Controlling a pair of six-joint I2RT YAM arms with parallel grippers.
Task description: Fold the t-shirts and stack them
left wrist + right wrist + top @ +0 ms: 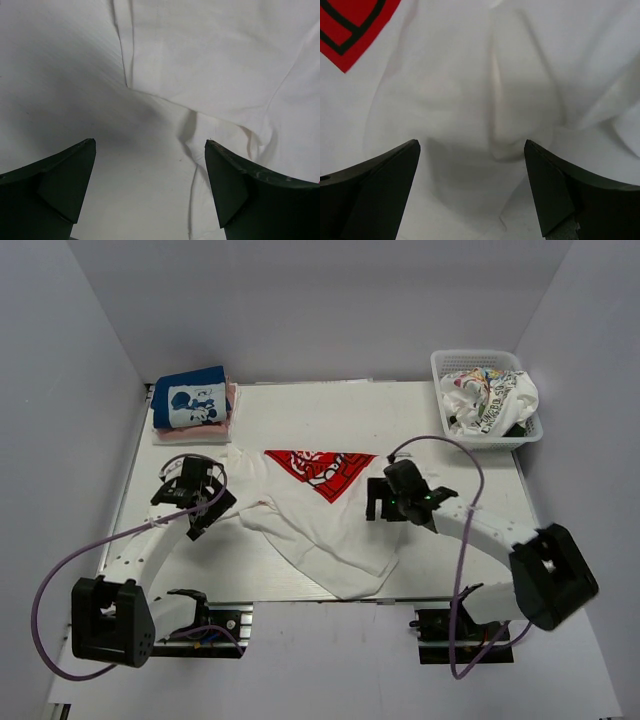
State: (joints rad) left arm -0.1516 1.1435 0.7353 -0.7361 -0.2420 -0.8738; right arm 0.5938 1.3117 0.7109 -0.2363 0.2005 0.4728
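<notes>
Top external view: on the desk [300, 415] we've got the big white shirt [320, 535] lying rumpled at centre. A folded blue one [190, 402] sits at 10 o'clock and the basket [447, 368] at 2. Left fingers [55, 175] and right fingers [375, 180] gape wide and empty over its sides. We reckon we're at the flattening step, and next we need to pinch both edges.

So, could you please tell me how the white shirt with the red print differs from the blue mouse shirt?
The white shirt lies spread and rumpled centrally; the blue shirt is folded compactly at the back left. The white one lies directly on the table; the blue one tops a pink shirt. Both are printed t-shirts.
</notes>
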